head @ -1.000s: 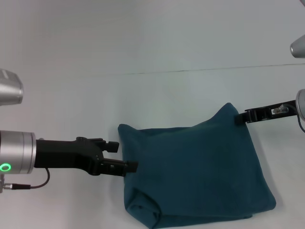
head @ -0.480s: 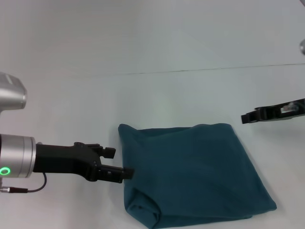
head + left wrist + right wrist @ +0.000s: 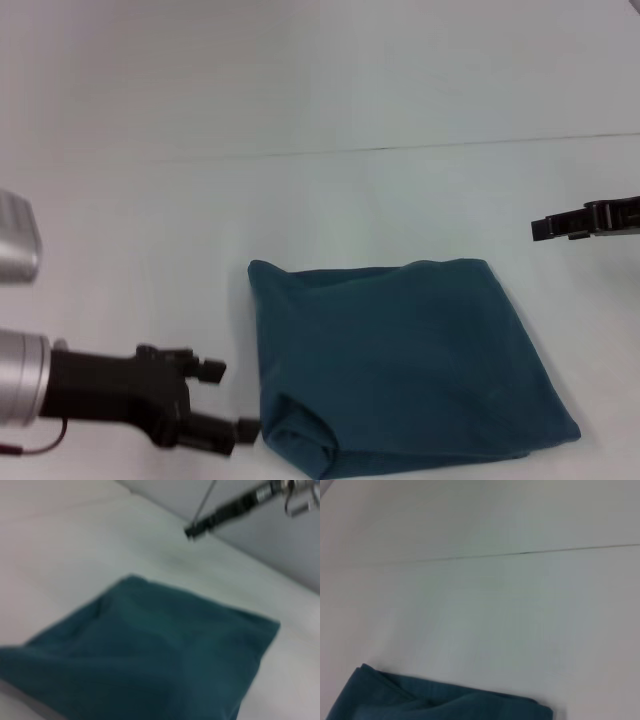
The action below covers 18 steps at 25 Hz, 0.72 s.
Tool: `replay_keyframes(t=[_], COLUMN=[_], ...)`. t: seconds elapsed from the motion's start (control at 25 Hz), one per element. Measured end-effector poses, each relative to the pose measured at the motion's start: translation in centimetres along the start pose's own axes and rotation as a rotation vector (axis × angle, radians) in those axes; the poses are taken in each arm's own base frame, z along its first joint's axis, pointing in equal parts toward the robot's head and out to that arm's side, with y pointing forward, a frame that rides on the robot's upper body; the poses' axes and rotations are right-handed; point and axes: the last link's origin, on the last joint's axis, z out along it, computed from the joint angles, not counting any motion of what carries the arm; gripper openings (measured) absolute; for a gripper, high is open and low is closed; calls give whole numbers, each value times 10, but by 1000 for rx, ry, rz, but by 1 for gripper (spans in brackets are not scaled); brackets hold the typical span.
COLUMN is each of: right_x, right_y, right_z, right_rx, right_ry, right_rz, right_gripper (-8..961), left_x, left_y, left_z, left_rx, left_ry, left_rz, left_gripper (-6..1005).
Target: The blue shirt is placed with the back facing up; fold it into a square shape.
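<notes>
The dark teal-blue soft cotton shirt lies folded roughly square at table centre, plain side up. Left gripper sits at its seven o'clock corner, right gripper at two o'clock; neither holds anything, the left being fully open, though I cannot tell how far the right is open. Folding looks finished; only retreat or light squaring remains.

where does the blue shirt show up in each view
Head view: blue shirt folded, lower centre, between the left claw and right claw.
Left wrist view: shirt fills the lower half.
Right wrist view: only its edge shows, at the bottom.
Shared landmark: the dark seam line on the table.
</notes>
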Motion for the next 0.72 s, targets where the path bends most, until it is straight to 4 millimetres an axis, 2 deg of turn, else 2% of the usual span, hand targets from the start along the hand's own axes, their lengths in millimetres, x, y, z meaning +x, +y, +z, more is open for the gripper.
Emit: replay_keyframes(t=[0.2, 0.4, 0.72], right_x=[-4, -9, -9], right_y=[2, 7, 4], right_z=[-3, -2, -6], right_rx=[-13, -20, -12], right_ry=[-3, -2, -6], right_rz=[-2, -7, 8], right_gripper=[633, 792, 789], left_x=[-7, -10, -10], left_y=[4, 1, 10], left_z=[11, 31, 46], left_rx=[-15, -5, -59], left_ry=[-16, -37, -107], left_rz=[7, -6, 20], left_gripper=[959, 960, 943])
